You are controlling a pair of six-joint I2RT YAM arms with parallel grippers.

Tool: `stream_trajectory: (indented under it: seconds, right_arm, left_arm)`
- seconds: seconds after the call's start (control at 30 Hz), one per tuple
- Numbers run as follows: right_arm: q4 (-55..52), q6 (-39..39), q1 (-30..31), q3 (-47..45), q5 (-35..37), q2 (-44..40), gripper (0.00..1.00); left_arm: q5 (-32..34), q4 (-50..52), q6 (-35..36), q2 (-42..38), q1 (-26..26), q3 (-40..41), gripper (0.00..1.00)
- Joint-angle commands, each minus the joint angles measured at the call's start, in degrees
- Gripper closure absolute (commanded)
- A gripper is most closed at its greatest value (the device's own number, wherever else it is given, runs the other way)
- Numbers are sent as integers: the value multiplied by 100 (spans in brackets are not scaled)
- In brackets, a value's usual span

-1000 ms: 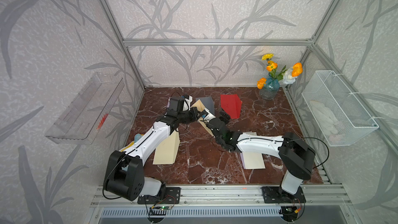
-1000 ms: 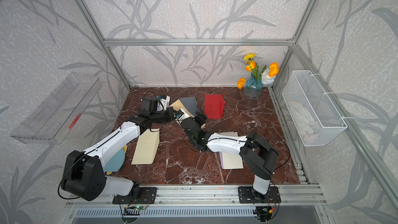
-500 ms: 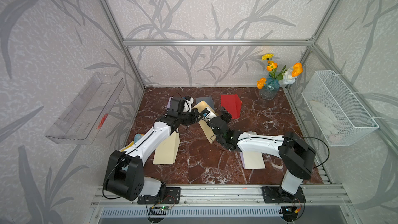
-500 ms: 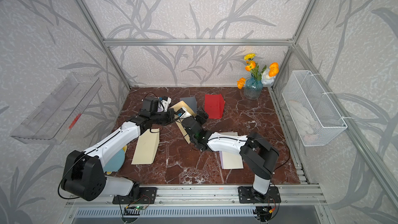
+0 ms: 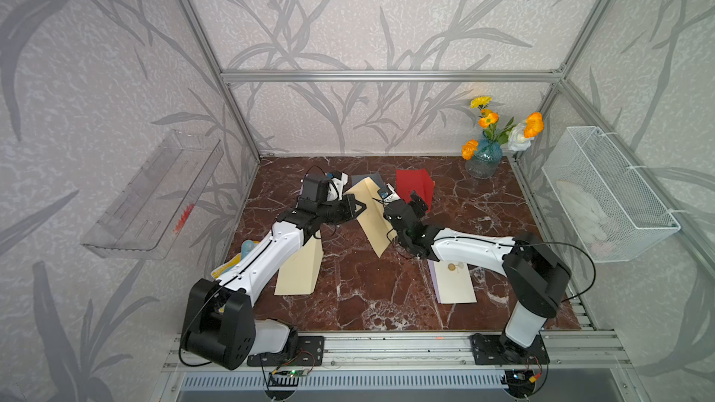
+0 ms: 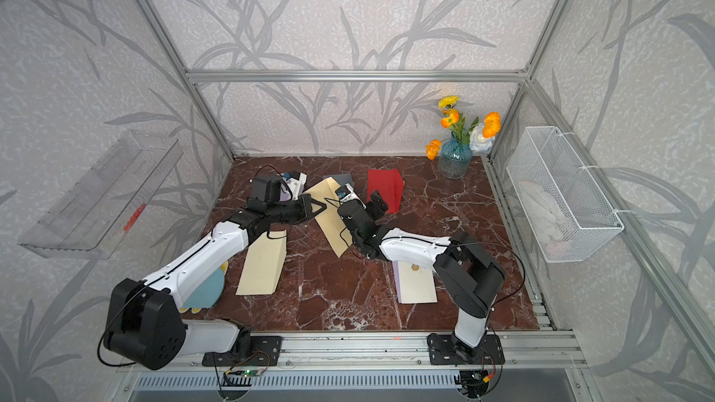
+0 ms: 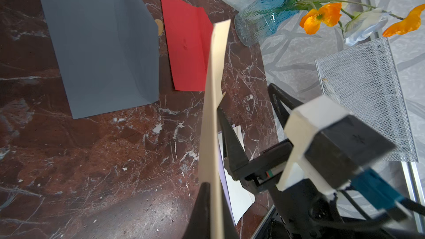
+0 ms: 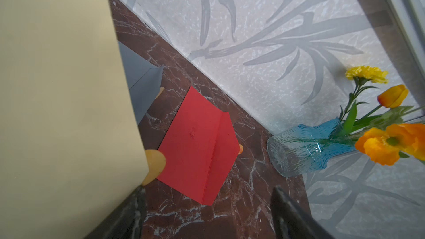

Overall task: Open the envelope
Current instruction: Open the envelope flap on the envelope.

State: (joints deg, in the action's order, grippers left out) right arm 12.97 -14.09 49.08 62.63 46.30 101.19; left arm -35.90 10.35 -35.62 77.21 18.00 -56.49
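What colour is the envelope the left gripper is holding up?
The held envelope is cream, a pale yellow, seen plainest in the right wrist view.

Here's the dark red marble tabletop (image 5: 367,303), white veins all over it. The cream paper envelope (image 5: 370,222) shows plain, and a flat red paper envelope (image 5: 410,183) glows near the blue glass vase (image 5: 483,158) of orange and yellow flowers (image 5: 488,119).
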Motion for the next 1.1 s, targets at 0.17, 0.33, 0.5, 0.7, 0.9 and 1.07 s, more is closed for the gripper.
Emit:
stream_trajectory:
  seconds: [0.17, 0.33, 0.5, 0.7, 0.9, 1.07]
  right_arm:
    - [-737, 896, -279, 249, -818, -288, 16]
    - [-1060, 1344, -544, 241, -1641, -537, 16]
    - [-1165, 1689, -795, 100, -2301, -794, 16]
    - [-1270, 1941, -1022, -32, -2723, -945, 16]
    - [-1297, 2014, -1023, -23, -2861, -843, 16]
    - [-1372, 2058, -1023, 72, -2913, -750, 16]
  left_arm:
    - [-919, -1017, -183, -25, 2, 324, 100]
    - [-1369, -1753, -313, 63, -7, 569, 100]
    - [-1673, -2249, -342, 29, -42, 733, 100]
    - [-1884, -2444, -273, -198, -95, 819, 100]
    - [-2211, -3101, -570, -341, -104, 972, 100]
    - [-2292, -3239, -612, -573, -103, 1043, 100]
